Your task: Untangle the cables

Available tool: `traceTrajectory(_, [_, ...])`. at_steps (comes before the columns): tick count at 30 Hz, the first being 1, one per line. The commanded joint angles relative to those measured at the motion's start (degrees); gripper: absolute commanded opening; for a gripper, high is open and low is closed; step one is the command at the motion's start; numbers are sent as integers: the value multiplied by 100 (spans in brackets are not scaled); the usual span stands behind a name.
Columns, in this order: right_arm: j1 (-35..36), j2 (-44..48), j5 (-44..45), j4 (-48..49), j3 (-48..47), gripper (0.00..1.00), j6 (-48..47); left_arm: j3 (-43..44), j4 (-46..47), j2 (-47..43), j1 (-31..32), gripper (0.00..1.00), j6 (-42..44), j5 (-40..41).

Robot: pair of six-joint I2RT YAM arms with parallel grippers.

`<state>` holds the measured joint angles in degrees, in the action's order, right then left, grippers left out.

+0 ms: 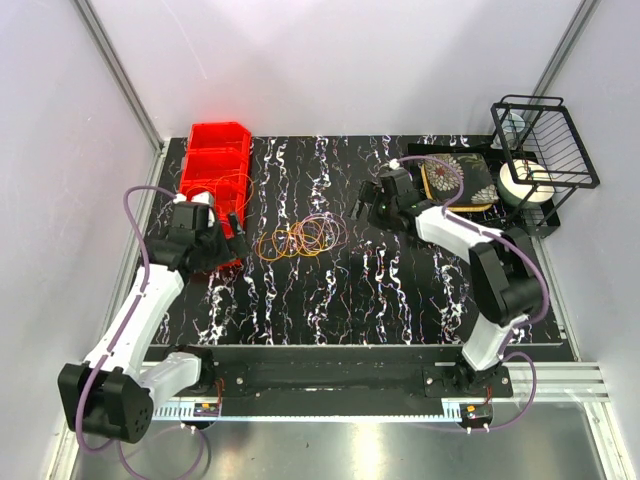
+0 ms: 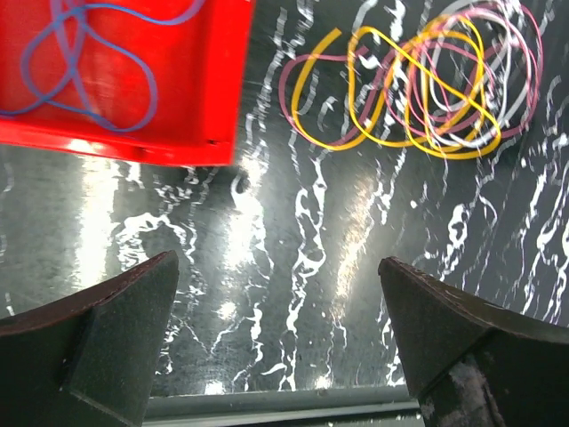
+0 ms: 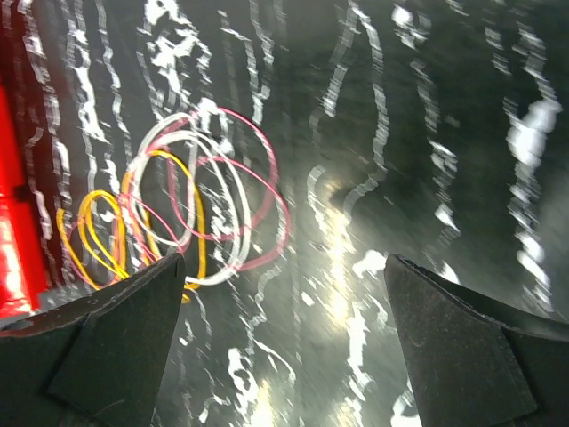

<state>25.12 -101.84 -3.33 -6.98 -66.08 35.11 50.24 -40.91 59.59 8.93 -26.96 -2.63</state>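
Observation:
The cables [image 1: 300,238] lie as a loose tangle of yellow, orange, pink and white loops on the black marbled table, left of its middle. My left gripper [image 1: 237,222] hovers open just left of them, beside the red bin. In the left wrist view the cables [image 2: 418,89] sit at the upper right, well ahead of the empty open gripper [image 2: 277,262]. My right gripper [image 1: 368,200] is open, to the right of and slightly beyond the tangle. In the blurred right wrist view the cables [image 3: 191,205] lie ahead to the left of the gripper [image 3: 284,259], which holds nothing.
A red three-compartment bin [image 1: 218,150] stands at the back left; a blue cable loop [image 2: 89,62] lies inside it and thin orange wire drapes at its near end. At the back right are a black wire rack [image 1: 545,140], a patterned flat item [image 1: 458,180] and a white roll [image 1: 525,185].

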Motion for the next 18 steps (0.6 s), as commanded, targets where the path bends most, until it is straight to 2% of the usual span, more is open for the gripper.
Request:
traceTrajectory(1, [36, 428, 475, -515, 166, 100, -242, 56, 136, -158, 267, 99, 103, -45])
traceTrajectory(5, [228, 253, -631, -234, 52, 100, -215, 65, 118, -141, 285, 99, 103, -62])
traceTrajectory(8, [518, -107, -949, -207, -273, 100, -321, 74, 127, -106, 285, 98, 86, -18])
traceTrajectory(11, [546, -432, -1108, -75, -484, 100, -295, 205, 301, 43, 407, 95, -177, -27])
traceTrajectory(13, [546, -599, -1082, -5, -607, 99, -329, 241, 643, 244, 644, 92, -458, 165])
traceTrajectory(14, [555, -643, -1038, 4, -642, 100, -391, 293, 750, 359, 967, 92, -538, 254])
traceTrajectory(16, [546, -732, -872, -5, -748, 100, -452, 565, 952, 892, 1277, 91, -722, 770])
traceTrajectory(18, [503, -714, -722, -48, -722, 100, -575, 976, 1032, 1360, 1567, 89, -863, 913])
